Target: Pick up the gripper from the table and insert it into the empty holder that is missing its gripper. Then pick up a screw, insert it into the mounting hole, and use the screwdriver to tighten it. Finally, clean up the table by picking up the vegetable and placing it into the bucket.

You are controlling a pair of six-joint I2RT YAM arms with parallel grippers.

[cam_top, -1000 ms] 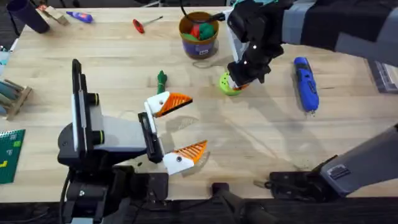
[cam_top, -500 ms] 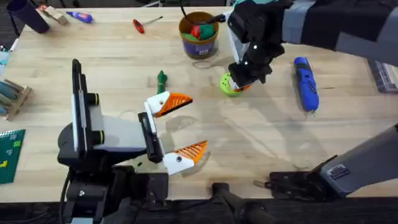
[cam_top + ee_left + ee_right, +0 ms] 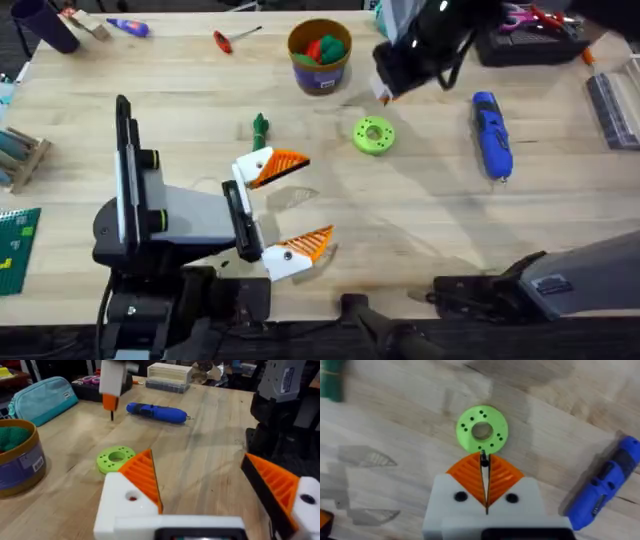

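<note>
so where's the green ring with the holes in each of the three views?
Overhead: the green ring lies flat on the table, right of centre, between the bucket and the blue screwdriver.
Left wrist: the ring lies on the wood behind this gripper's orange pads.
Right wrist: the ring sits just past the closed orange fingertips.
Shared landmark: the blue screwdriver, lying near the ring in all three views.

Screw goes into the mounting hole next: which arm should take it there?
Right. The right gripper is shut on the screw, raised above the green ring. The left gripper stands open holding nothing, and the mounting hole sits in its own white finger base.
</note>
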